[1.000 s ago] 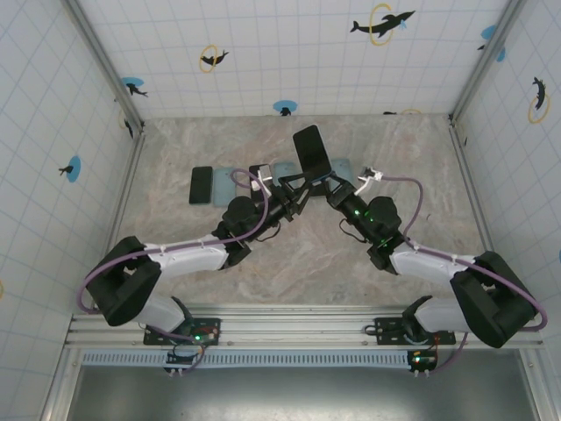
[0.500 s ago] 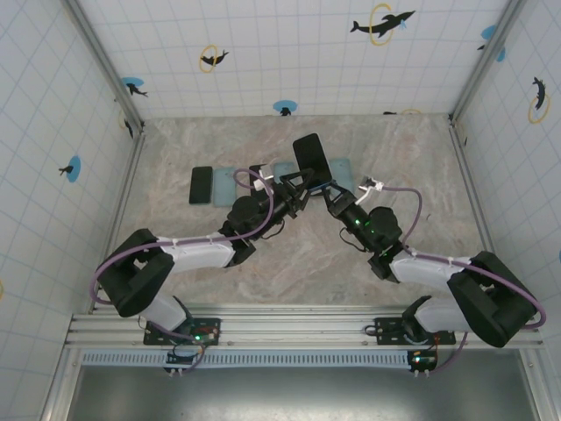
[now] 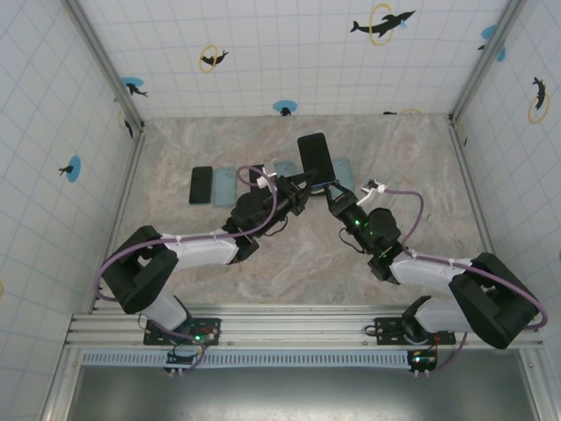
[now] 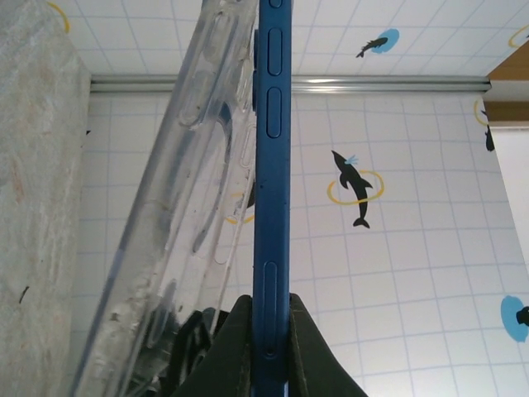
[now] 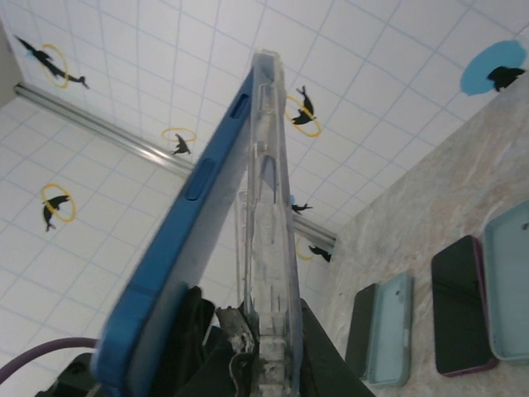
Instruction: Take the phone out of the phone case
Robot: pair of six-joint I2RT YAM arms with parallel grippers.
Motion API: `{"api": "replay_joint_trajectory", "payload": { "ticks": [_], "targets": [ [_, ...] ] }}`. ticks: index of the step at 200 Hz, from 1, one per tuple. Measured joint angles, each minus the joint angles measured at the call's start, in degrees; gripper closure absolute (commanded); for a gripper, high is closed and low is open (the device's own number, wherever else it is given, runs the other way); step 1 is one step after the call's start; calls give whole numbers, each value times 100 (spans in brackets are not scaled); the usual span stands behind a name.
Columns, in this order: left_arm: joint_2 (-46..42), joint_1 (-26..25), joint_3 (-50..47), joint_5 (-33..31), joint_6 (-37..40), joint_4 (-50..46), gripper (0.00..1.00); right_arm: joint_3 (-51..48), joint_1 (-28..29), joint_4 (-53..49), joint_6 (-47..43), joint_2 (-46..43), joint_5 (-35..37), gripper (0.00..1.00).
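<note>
Jaws of the left gripper clamp the blue phone edgewise above the worktop. Since a second ago it has shifted slightly sideways. The clear phone case, pinched in the jaws of the right gripper, splays off it, so it looks nearly out.

No words, brands or numbers to read. Only dark fish pictures in yellow rings and on blue dots, stuck on the tiled walls. Maybe tiny print on the small boards by the arm bases, too blurry to tell.
</note>
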Motion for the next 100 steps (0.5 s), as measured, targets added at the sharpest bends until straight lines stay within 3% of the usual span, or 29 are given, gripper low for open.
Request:
{"api": "replay_joint_trajectory", "payload": {
  "ticks": [49,100],
  "targets": [
    [87,-76,330,254,11,-254,99,4,-481,-1263,-319,-446,542,100],
    [820,-96,1128,470,4,-214,99,4,-1921,-2767,-966,-820,693,100]
  ]
}}
